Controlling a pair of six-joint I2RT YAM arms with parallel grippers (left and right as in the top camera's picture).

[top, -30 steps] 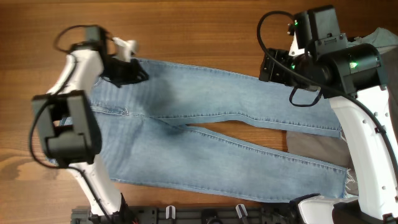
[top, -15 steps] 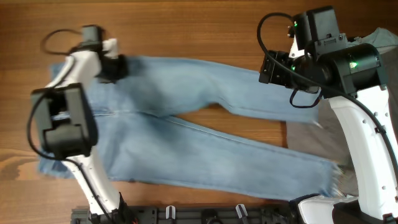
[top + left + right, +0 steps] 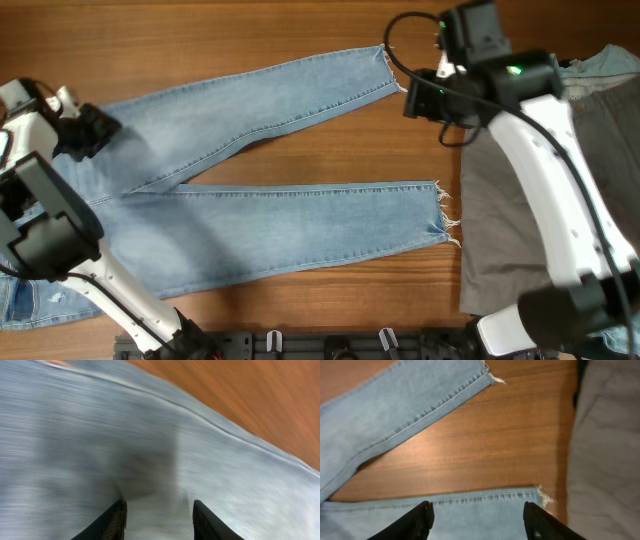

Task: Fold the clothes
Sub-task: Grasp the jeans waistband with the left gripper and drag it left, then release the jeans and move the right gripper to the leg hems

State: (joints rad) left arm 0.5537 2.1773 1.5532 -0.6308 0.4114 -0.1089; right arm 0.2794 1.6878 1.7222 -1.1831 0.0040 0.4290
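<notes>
Right gripper (image 3: 477,507): jaws apart, empty, over bare table (image 3: 485,445) between the two leg hems of the jeans (image 3: 260,225). Left gripper (image 3: 159,505) over waist denim; view is blurred, so I cannot tell its grip. Judgement: pinch the nearer hem squarely, then lift evenly.

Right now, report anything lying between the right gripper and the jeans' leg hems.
Nothing visible does. The right gripper hangs open above the table, with both hems of the jeans uncovered below it. The grey trousers lie off to the side, clear of that path.
</notes>
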